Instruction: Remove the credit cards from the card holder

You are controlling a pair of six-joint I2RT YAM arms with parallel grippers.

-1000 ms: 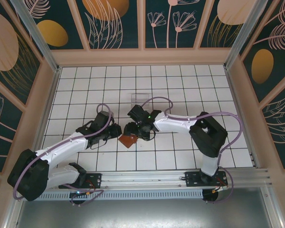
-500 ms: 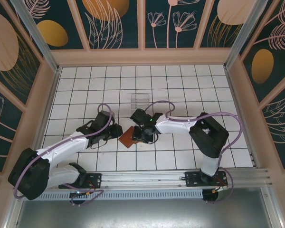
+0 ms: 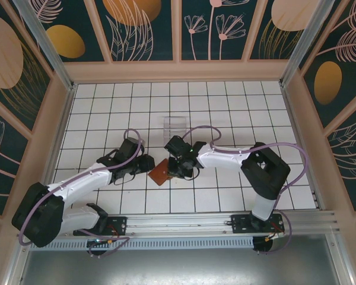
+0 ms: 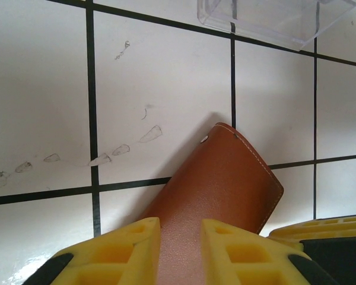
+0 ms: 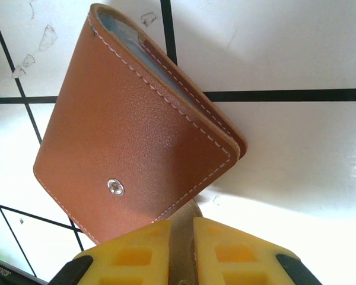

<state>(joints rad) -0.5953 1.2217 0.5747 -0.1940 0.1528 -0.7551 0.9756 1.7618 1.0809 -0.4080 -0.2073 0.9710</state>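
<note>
White tiles bear a folded reddish-brown leather card holder mid-frame. Only our right gripper is closing on it.

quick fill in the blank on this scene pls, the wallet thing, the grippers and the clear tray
1. The card holder is folded closed, and its outside is ____ in colour.
2. The left gripper and the right gripper both have ____ fingers.
3. The clear tray lies ____ from the near edge of the table than the card holder does.
4. The right gripper is closing on the ____.

Missing words: brown; yellow; farther; card holder
</note>
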